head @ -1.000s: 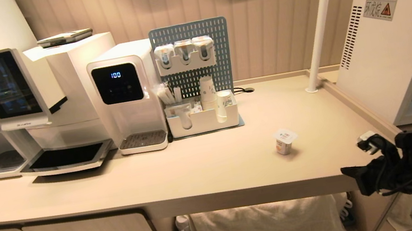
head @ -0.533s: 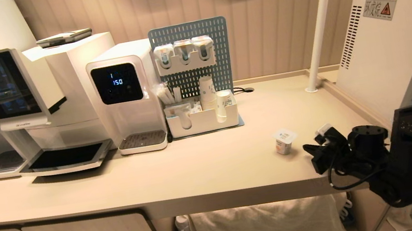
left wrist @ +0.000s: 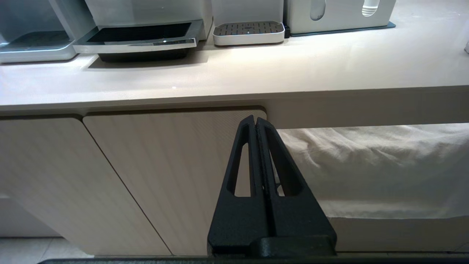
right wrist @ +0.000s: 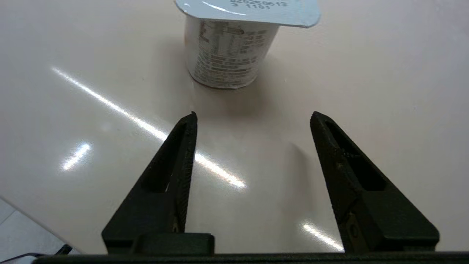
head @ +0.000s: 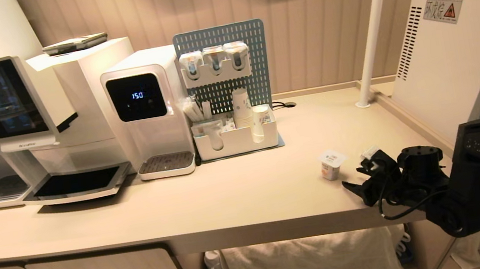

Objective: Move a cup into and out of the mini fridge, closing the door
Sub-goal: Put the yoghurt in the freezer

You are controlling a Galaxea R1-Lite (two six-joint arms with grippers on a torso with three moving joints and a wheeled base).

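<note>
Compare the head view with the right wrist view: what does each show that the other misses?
Head view only: the mini fridge at the counter's right end, the coffee machine, the water dispenser and the stacked paper cups.
Right wrist view only: the small print on the cup's side.
Both: the cup upright on the counter, with the right claw just short of it.

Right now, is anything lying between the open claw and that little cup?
Nothing: in the right wrist view only bare counter separates the right gripper from the cup.
</note>
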